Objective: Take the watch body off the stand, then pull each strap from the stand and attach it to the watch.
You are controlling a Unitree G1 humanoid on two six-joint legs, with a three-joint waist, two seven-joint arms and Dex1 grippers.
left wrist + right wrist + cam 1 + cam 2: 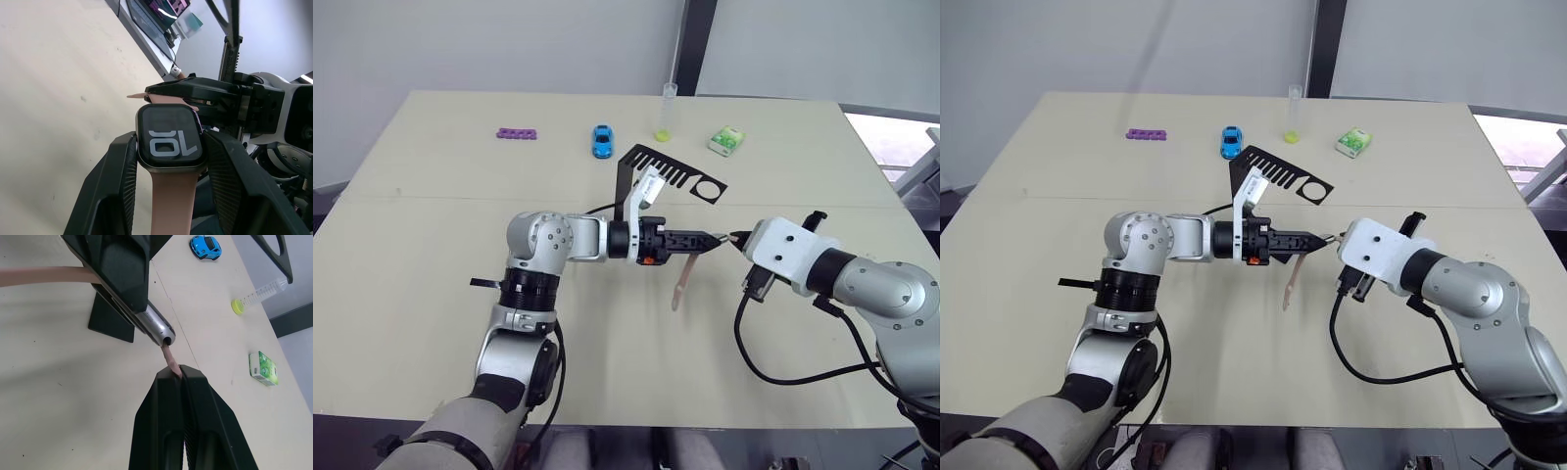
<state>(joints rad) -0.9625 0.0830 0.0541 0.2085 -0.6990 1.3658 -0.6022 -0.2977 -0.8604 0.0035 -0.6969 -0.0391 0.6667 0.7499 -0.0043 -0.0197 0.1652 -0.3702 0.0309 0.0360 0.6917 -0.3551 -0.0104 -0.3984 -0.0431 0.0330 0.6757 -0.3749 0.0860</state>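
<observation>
The watch body (170, 139) is clamped between the two fingers of the left gripper (697, 240), held in the air above the middle of the table (431, 284), its dark screen with white marks facing the left wrist camera. One pinkish strap (682, 279) is already fixed to the body and hangs down from it, its free end dangling just above the tabletop. The second strap (171, 361) is pinched by its end in the closed fingers of the right gripper (182, 373), and its other end is touching the silver edge of the watch body. The two grippers are met tip to tip, so almost no room is left between them. The stand (658, 172) is placed just behind the left gripper, its slotted arm and round hole reaching toward the robot's right; both of its places for straps are seen empty. Farther back, near the far edge, a purple strip (517, 132), a blue toy car (602, 141), a clear tube (666, 112) with a yellow cap and a green-white packet (726, 141) are lined up, well apart from the grippers. Wide bare tabletop is left on the robot's left and toward the near edge.
</observation>
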